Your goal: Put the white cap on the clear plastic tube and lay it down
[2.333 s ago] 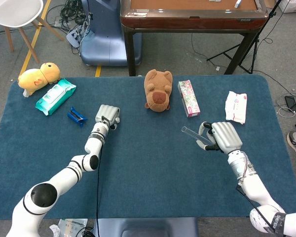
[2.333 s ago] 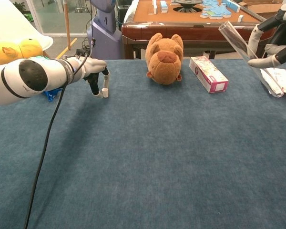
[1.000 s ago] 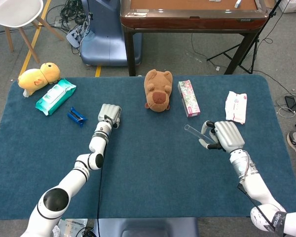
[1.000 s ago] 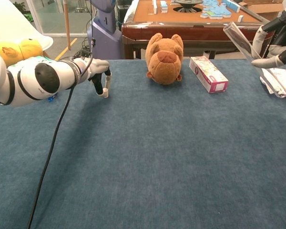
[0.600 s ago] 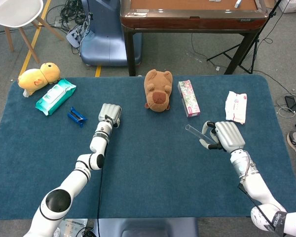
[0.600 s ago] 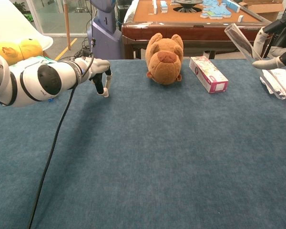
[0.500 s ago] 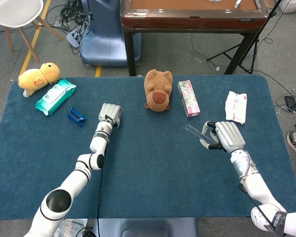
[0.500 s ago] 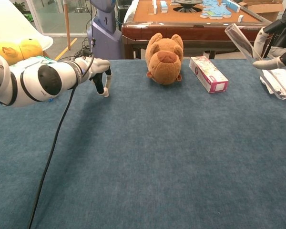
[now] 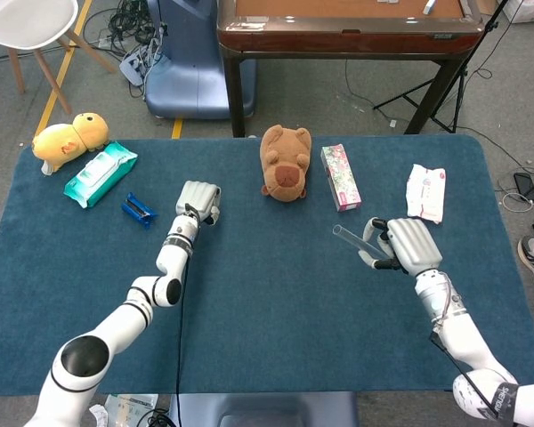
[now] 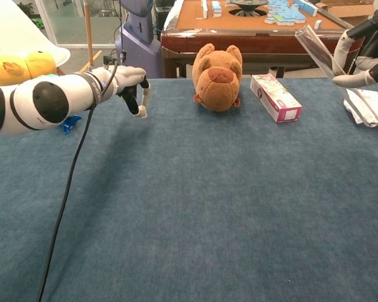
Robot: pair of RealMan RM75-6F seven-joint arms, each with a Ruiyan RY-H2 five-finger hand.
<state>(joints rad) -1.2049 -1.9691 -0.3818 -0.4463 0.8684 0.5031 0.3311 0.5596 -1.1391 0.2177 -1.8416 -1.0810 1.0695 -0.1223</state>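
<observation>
My left hand (image 9: 198, 199) hovers over the blue table left of centre. In the chest view this left hand (image 10: 127, 83) pinches the small white cap (image 10: 142, 114) at its fingertips, just above the cloth. The head view hides the cap under the hand. My right hand (image 9: 408, 246) grips the clear plastic tube (image 9: 350, 240) at the table's right side. The tube's open end points up and to the left. In the chest view the tube (image 10: 326, 61) slants across the upper right corner, held by the right hand (image 10: 363, 53).
A brown plush bear (image 9: 285, 162) and a pink box (image 9: 340, 176) lie at the back centre. A white packet (image 9: 425, 191) sits back right. A blue packet (image 9: 139, 210), a wipes pack (image 9: 100, 173) and a yellow plush duck (image 9: 68, 138) lie at the back left.
My left hand has risen a little off the table with the white cap pinched in it. The right hand and tube have barely shifted.
</observation>
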